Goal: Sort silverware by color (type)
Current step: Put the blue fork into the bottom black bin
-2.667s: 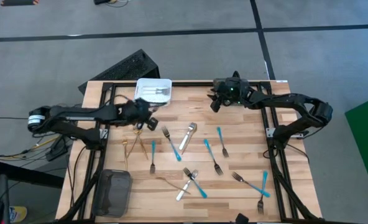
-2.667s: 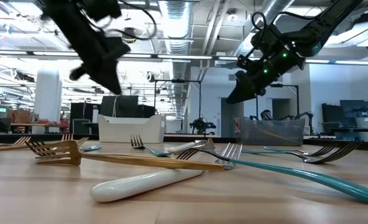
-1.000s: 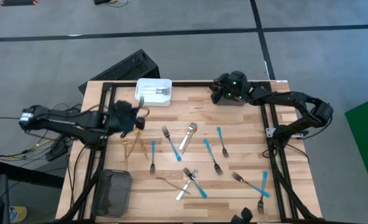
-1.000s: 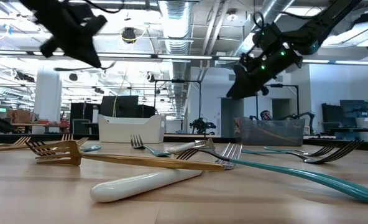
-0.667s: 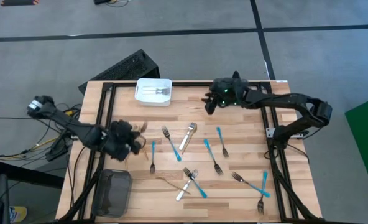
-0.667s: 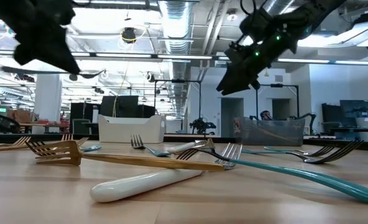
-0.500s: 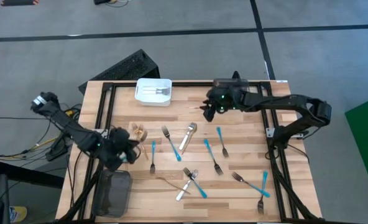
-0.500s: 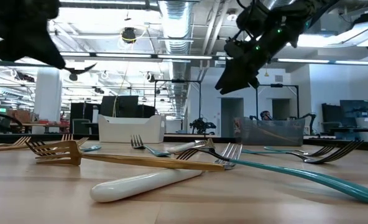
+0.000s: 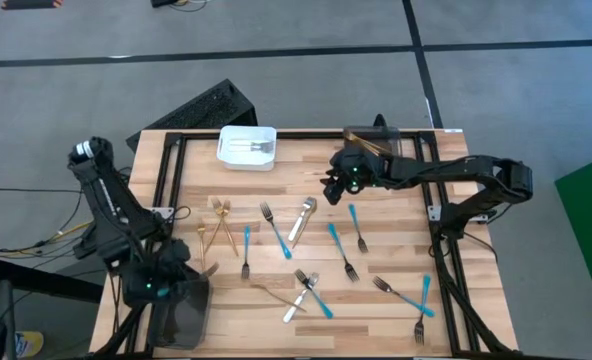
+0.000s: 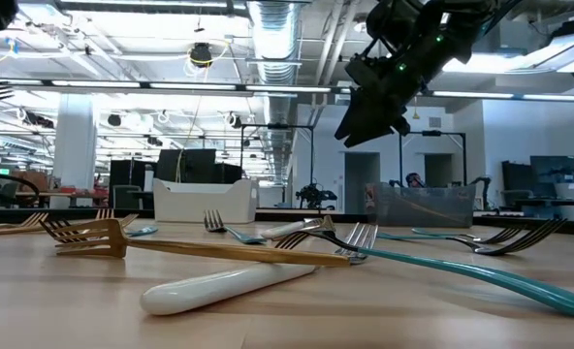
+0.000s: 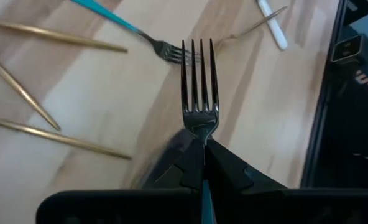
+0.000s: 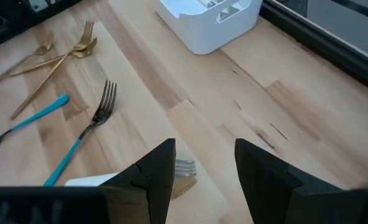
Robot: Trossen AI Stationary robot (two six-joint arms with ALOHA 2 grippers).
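Silverware lies scattered on the wooden table: gold forks (image 9: pixel 216 225), blue-handled forks (image 9: pixel 276 235) (image 9: pixel 356 226), and a white-handled piece (image 9: pixel 303 218). My left gripper (image 9: pixel 181 278) is at the near left, by the far end of the dark grey bin (image 9: pixel 184 315). It is shut on a blue-handled fork (image 11: pixel 197 87). My right gripper (image 9: pixel 331 186) hangs open above the table's far middle, over the far end of the white-handled piece (image 12: pixel 171 177), touching nothing. My left gripper pinches the fork's neck (image 11: pixel 202 134), just behind the tines, between its two fingers. The tines stick out forward past the fingertips, and the blue handle (image 11: pixel 204 194) runs back between the fingers. The fingers slant downward along the fork. The fork is lifted clear of the table.
A white bin (image 9: pixel 248 147) holding silver pieces stands at the far edge, left of centre. Black frame rails (image 9: pixel 171 175) (image 9: pixel 436 200) run along both sides of the table. More forks lie near the front right (image 9: pixel 404 297).
My left gripper has swung from beside the white bin toward the table's near-left corner, turning as it went. It has carried the fork, still shut on it. My right gripper has moved from the far edge toward the table's middle, staying open.
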